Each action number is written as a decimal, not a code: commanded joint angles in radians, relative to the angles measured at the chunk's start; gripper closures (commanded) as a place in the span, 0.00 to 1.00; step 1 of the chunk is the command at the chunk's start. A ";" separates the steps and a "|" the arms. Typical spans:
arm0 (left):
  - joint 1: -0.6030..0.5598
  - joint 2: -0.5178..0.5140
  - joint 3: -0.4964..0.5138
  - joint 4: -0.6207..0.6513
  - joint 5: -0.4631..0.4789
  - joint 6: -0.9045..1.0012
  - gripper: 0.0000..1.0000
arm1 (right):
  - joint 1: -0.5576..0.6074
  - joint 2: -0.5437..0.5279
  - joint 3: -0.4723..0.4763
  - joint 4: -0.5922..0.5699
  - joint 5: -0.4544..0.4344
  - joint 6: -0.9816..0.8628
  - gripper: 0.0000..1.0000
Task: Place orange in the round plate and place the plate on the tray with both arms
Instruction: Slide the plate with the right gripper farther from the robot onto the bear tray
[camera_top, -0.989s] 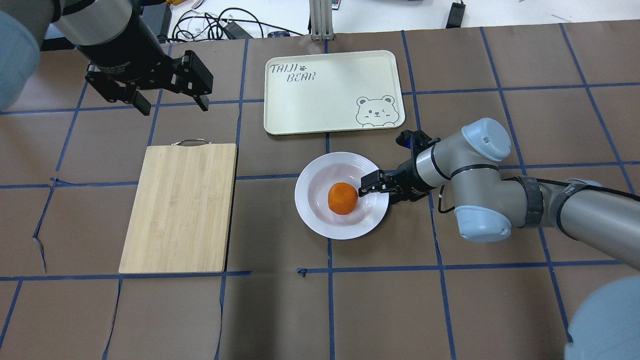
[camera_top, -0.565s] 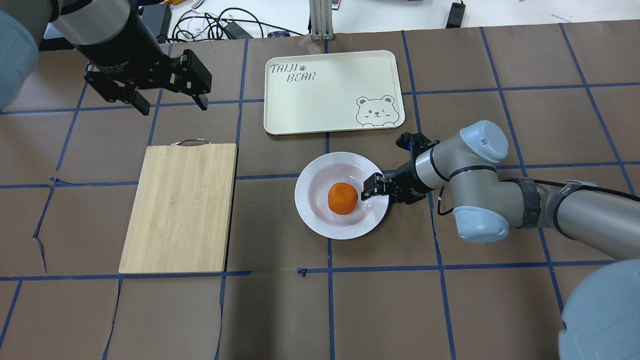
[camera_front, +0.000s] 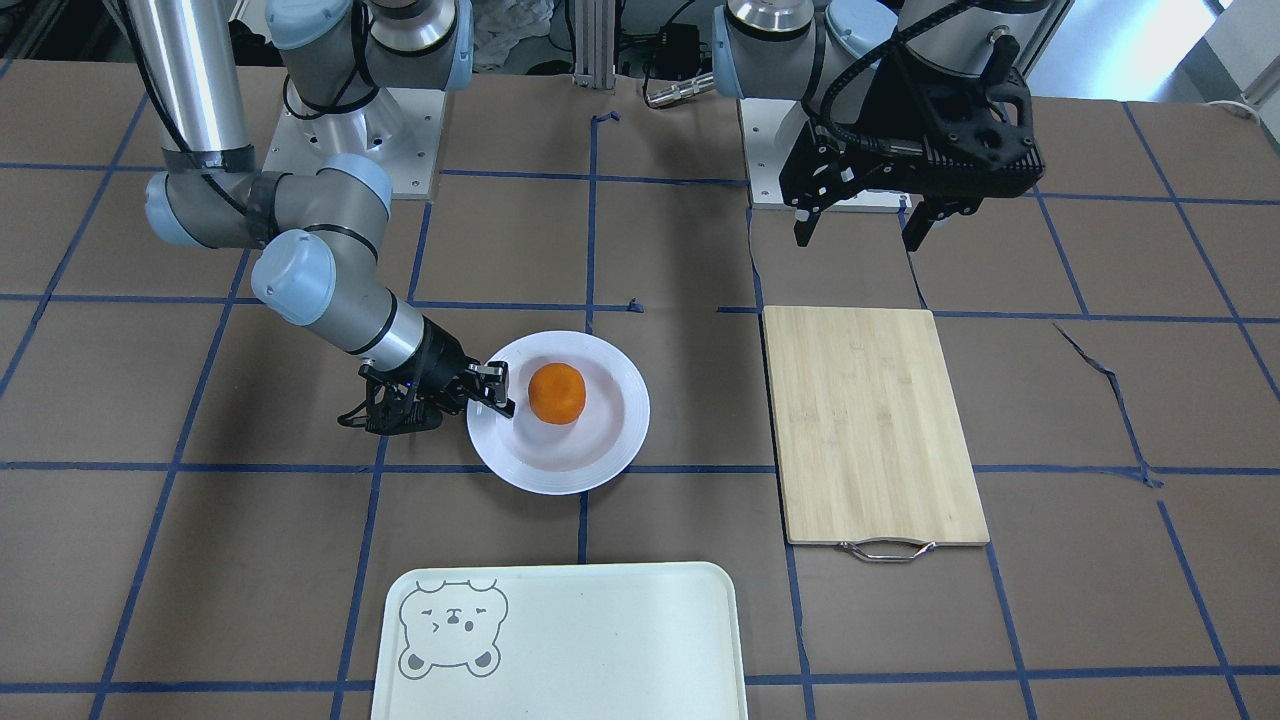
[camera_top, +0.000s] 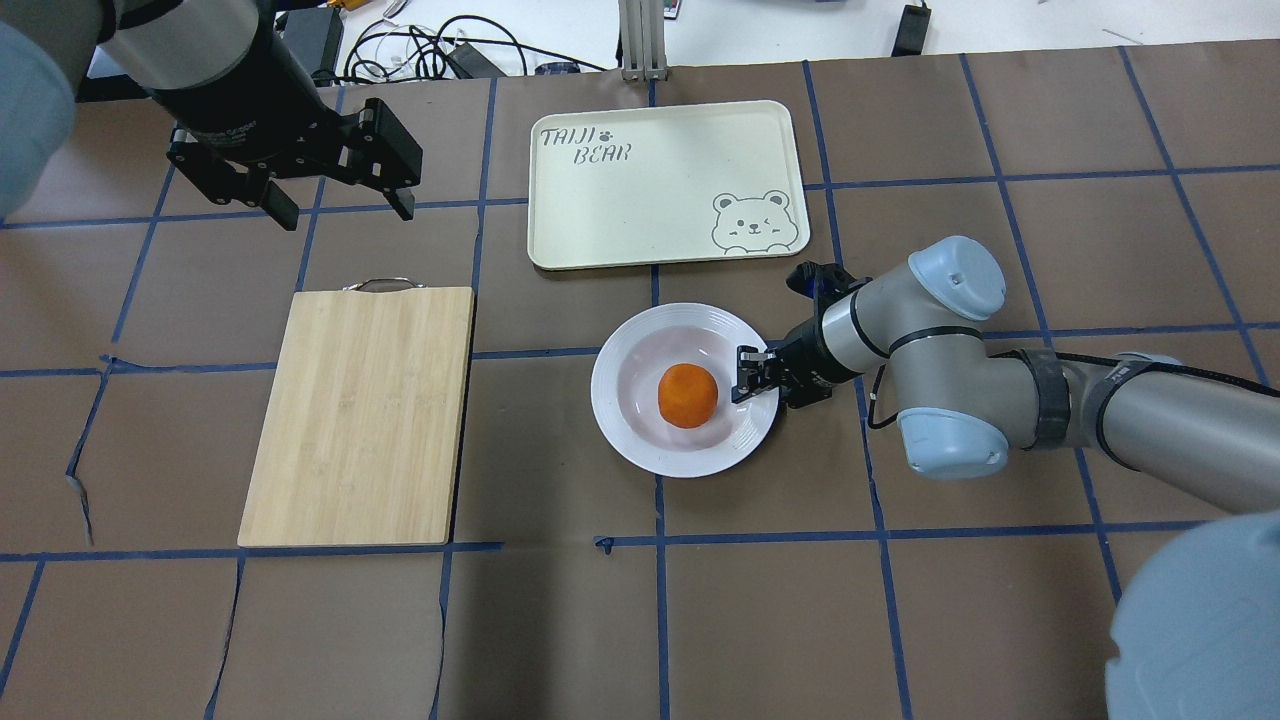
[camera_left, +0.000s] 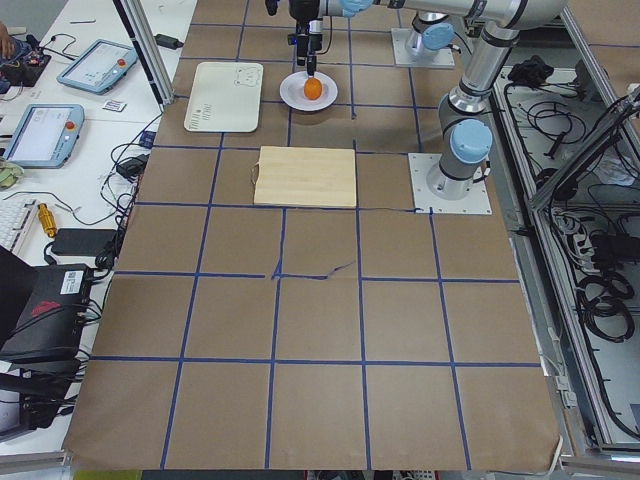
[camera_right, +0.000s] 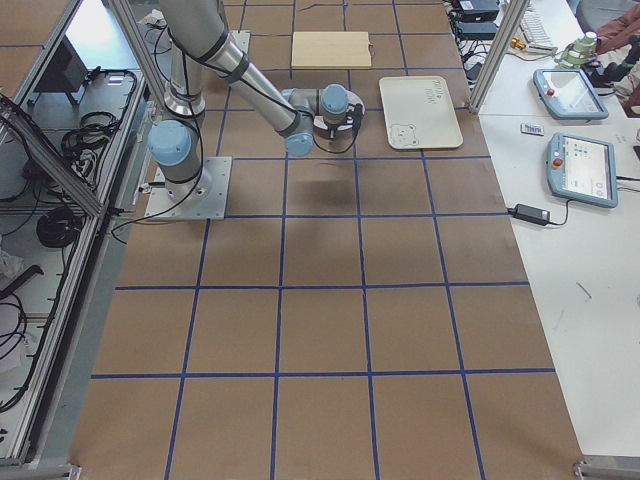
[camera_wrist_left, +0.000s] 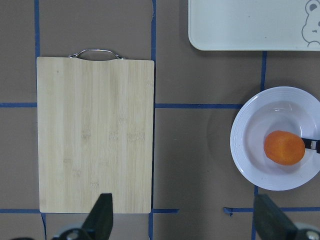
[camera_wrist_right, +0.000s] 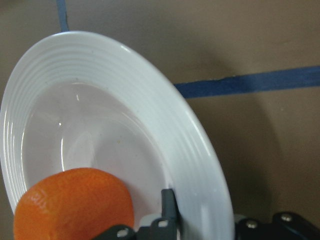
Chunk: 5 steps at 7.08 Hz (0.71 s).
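Note:
The orange (camera_top: 687, 395) rests in the sunken centre of the round white plate (camera_top: 612, 385), just in front of the cream tray (camera_top: 660, 200). My right gripper (camera_top: 752, 372) sits low at the plate's right rim, closing. One finger (camera_wrist_right: 170, 207) lies over the rim next to the orange (camera_wrist_right: 75, 205), and the other is outside the rim's edge. The front-facing view shows the same gripper (camera_front: 492, 395) reaching over the plate (camera_front: 600, 440). My left gripper (camera_top: 345, 213) hangs open and empty, high over the table's far left, away from all of these.
A bamboo cutting board (camera_top: 360, 415) with a metal handle lies left of the plate, below the left gripper. The tray (camera_front: 600, 640) holds nothing. Cables and equipment sit beyond the table's far edge.
My right gripper has nearly closed at the plate's right rim. The orange and plate have stayed put. The left arm has hardly moved.

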 joint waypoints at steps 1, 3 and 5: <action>0.002 0.000 0.000 0.000 0.000 0.000 0.00 | 0.021 -0.002 -0.016 -0.002 -0.020 0.036 1.00; 0.002 0.002 0.000 -0.002 0.003 0.000 0.00 | 0.012 -0.013 -0.092 0.016 -0.044 0.081 1.00; 0.002 0.002 0.000 -0.002 0.003 0.000 0.00 | 0.003 0.001 -0.172 0.050 -0.040 0.142 1.00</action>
